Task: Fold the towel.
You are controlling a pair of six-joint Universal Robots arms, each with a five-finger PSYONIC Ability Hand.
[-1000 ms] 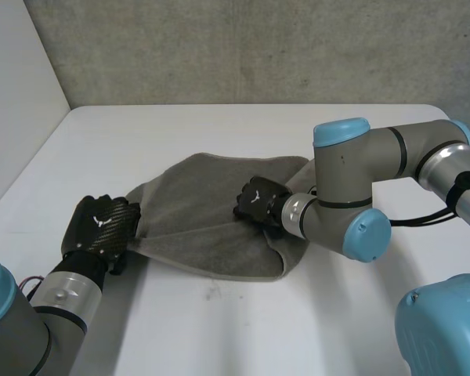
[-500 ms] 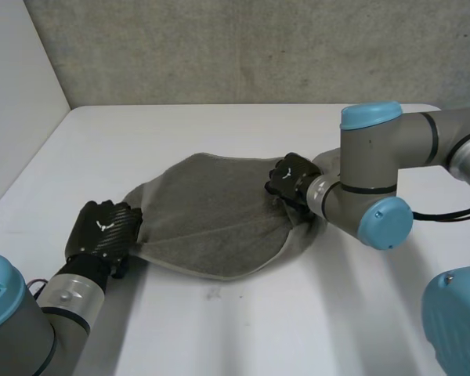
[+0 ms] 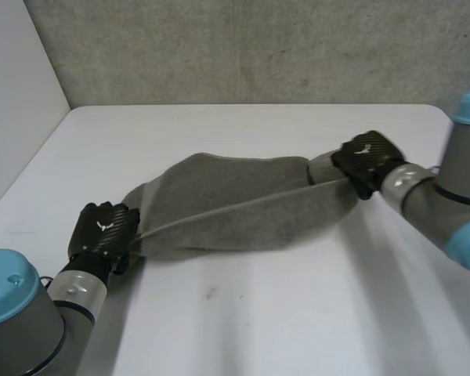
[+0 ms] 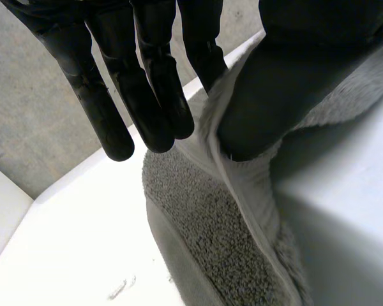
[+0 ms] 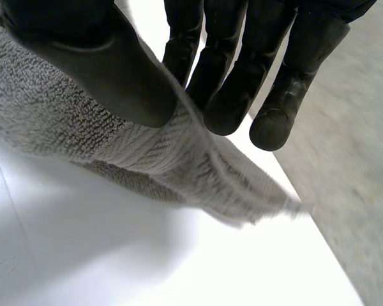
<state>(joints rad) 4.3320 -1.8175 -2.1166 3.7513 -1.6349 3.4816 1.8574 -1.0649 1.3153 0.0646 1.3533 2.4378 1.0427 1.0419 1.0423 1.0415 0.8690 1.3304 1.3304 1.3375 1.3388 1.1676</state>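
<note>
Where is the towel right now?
In the head view, the towel spans the table, pinched by the left robot hand at one end and the right robot hand at the other.

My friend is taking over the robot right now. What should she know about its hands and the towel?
Left hand: shut, pinching the towel at its left end.
Right hand: shut, pinching the towel's right end.
Towel: stretched between them, low over the white table.
Done: both ends gripped.
Left: probably bring one end over to the other and lay it flat.
</note>
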